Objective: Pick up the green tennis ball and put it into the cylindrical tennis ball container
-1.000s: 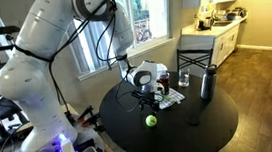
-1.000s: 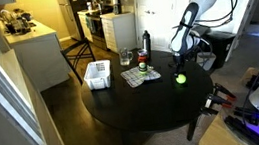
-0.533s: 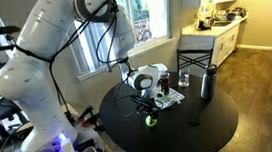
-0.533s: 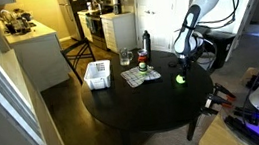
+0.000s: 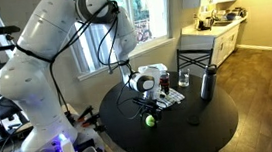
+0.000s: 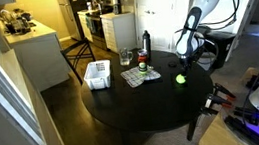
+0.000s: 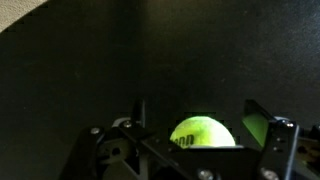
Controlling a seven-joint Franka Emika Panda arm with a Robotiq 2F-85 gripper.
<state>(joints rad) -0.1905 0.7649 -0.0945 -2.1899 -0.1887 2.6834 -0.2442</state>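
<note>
Now lower than 1 second ago, the gripper (image 5: 147,108) straddles the green tennis ball (image 7: 203,133), fingers (image 7: 264,127) wide open, empty; grasp looks imminent.

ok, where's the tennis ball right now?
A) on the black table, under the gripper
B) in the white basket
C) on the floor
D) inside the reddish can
A: the green tennis ball sits on the black table directly beneath the gripper; the wrist view shows it between the spread fingers.
</note>
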